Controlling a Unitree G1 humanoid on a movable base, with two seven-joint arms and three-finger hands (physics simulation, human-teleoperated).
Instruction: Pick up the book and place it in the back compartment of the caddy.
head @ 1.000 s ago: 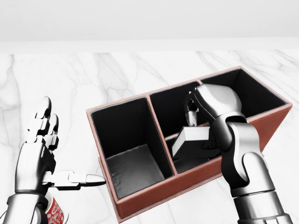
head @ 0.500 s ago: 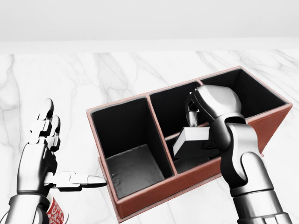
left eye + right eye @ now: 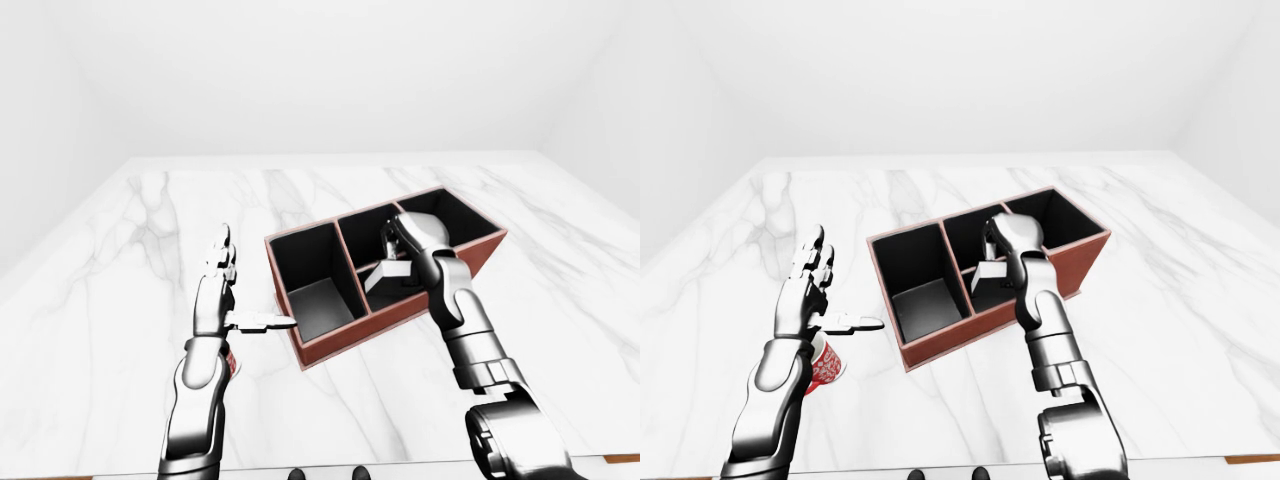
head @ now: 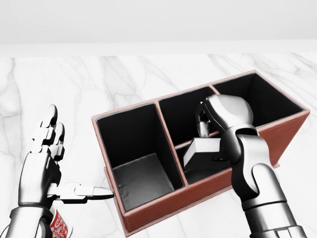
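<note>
right hand (image 4: 208, 126) over middle of caddy (image 4: 148, 213), fingers curled on book (image 4: 200, 148) | book tilted, low end inside, long axis toward view's left | left hand (image 4: 47, 163) spread, well apart, farther

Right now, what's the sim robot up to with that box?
The right hand reaches down into the middle section of the red-brown caddy on the marble table, at the grey book, which leans tilted across the low inner divider. Whether the fingers grip it is hard to tell. The left hand hangs open left of the caddy, above a red patterned cup.
</note>
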